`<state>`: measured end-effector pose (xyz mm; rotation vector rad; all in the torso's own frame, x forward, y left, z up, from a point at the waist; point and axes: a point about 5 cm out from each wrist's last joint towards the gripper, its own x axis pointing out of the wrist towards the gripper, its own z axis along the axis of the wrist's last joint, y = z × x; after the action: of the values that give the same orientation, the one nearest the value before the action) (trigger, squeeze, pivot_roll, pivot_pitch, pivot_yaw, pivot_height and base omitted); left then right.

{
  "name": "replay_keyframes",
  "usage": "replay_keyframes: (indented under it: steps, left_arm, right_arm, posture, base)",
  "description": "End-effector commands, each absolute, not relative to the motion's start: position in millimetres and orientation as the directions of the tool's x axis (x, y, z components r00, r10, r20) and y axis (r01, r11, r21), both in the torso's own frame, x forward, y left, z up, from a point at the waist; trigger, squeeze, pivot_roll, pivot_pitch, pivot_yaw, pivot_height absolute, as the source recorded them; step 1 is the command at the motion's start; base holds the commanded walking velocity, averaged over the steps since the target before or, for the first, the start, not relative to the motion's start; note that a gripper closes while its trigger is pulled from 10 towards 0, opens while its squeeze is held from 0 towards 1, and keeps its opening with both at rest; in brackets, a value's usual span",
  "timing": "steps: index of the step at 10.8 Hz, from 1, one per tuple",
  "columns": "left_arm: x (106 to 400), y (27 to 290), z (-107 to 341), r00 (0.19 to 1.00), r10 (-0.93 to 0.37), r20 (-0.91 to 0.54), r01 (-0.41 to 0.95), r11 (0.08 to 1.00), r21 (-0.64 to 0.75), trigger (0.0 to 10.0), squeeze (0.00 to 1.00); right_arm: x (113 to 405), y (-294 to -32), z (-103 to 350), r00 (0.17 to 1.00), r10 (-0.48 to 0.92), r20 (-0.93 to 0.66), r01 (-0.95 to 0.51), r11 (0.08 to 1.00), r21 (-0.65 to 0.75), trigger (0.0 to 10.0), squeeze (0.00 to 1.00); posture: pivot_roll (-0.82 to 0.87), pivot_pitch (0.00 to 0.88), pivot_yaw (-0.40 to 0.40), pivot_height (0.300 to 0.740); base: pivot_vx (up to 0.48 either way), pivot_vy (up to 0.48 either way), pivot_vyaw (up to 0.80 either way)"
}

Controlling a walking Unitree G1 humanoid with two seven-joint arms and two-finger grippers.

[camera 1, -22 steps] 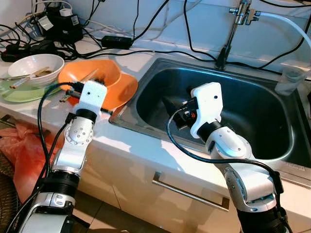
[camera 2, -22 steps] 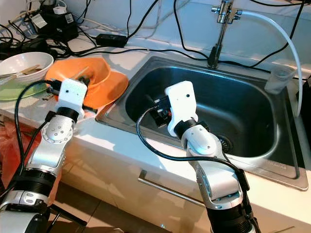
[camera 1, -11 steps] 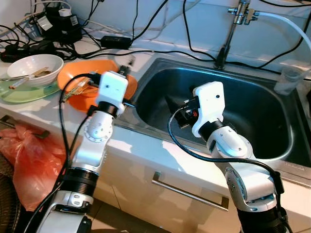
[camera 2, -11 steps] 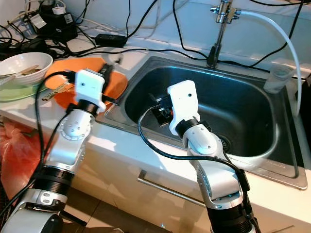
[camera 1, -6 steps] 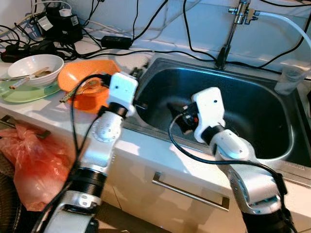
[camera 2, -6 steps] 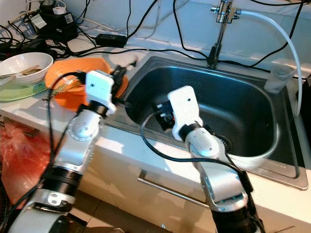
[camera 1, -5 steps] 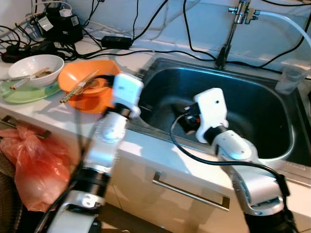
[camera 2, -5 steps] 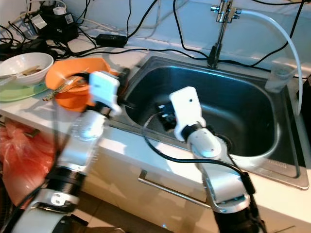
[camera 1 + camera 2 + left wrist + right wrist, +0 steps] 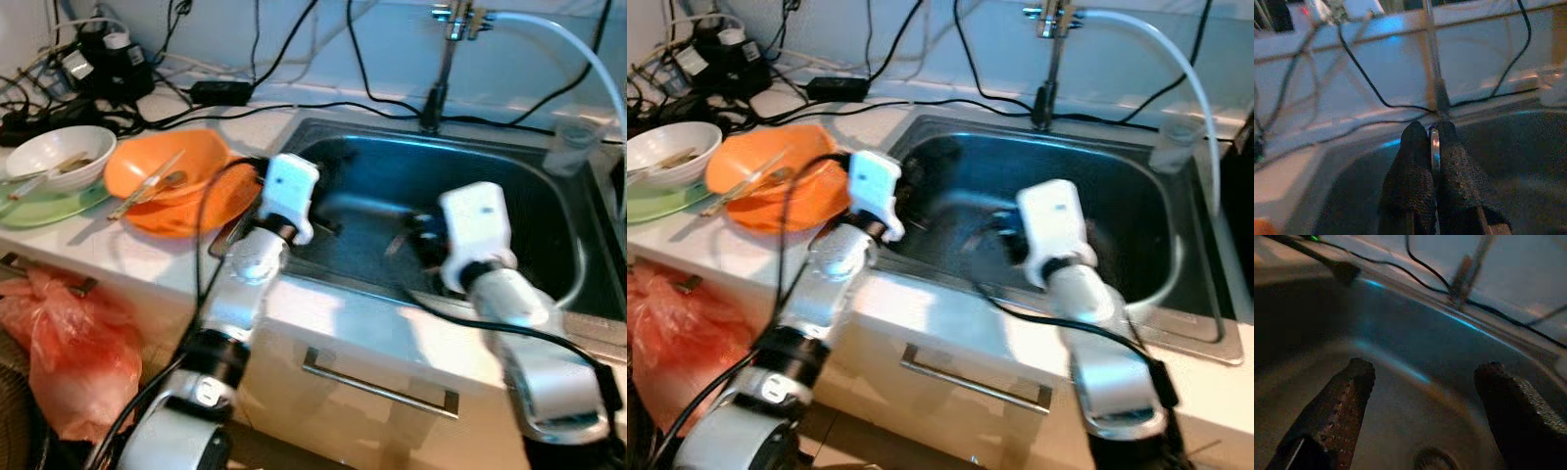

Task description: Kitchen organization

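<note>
1. Sink (image 9: 549, 294), steel, set in a white table (image 9: 118, 250); both arms reach over its near rim; head views are blurred.
2. Left pincer (image 9: 1432, 134) over the left part of the basin, fingers pressed together on a thin silvery piece, likely a utensil (image 9: 1435, 147); only its edge shows between the pads, so what it is cannot be told for sure.
3. Left arm's white wrist housing (image 9: 290, 194) sits just inside the sink's left edge, beside the orange plates.
4. Right pincer (image 9: 1425, 382) spread wide, nothing between the fingers (image 9: 1349, 396); it points into the basin, with the drain (image 9: 1432, 461) showing below the gap.
5. Right arm's white wrist housing (image 9: 475, 230) hangs over the middle of the basin.
6. Orange plates (image 9: 186, 191), stacked, on the table touching the sink's left rim; chopsticks (image 9: 147, 184) lie across the top one.
7. White bowl (image 9: 59, 157) with leftovers sits on a green plate (image 9: 39, 206), just left of the orange stack.
8. Tap (image 9: 446, 59) stands behind the sink, with a white hose (image 9: 578, 54) curving off it toward the right.
9. Clear plastic cup (image 9: 568, 147) at the sink's back right corner.
10. Black cables (image 9: 294, 103) and adapters (image 9: 103, 69) lie along the back of the table.
11. Red plastic bag (image 9: 69, 352) hangs below the table front on the left; cabinet handle (image 9: 377, 382) under the sink.
</note>
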<state>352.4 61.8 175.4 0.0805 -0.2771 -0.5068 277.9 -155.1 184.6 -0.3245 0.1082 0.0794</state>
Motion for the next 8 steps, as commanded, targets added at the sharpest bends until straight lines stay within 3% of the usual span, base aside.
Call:
replay_keyframes:
  steps: [1,7,8]
  left_arm:
    - [356.4,60.3,175.3,0.840,-0.498,0.217,0.483,0.867,0.122,0.0,0.00]
    - [373.1,46.6,157.7,0.857,-0.510,0.072,0.515,0.854,-0.078,0.0,0.00]
    - [374.1,43.3,153.8,0.861,-0.505,0.051,0.508,0.855,-0.105,0.7,0.00]
  right_arm:
    - [276.3,-161.2,186.0,0.992,0.026,-0.125,-0.066,0.945,-0.322,10.0,0.00]
    - [279.1,-162.5,176.1,0.967,0.056,-0.248,-0.132,0.945,-0.299,10.0,0.00]
    - [278.0,-157.7,176.6,0.965,0.083,-0.250,-0.154,0.947,-0.282,10.0,0.00]
  posture:
    - [-0.24,0.000,0.085,0.740]
    - [-0.24,0.000,0.090,0.740]
    - [-0.25,0.000,0.092,0.740]
  base:
    - [0.000,0.000,0.00]
    - [0.000,0.000,0.00]
    - [0.000,0.000,0.00]
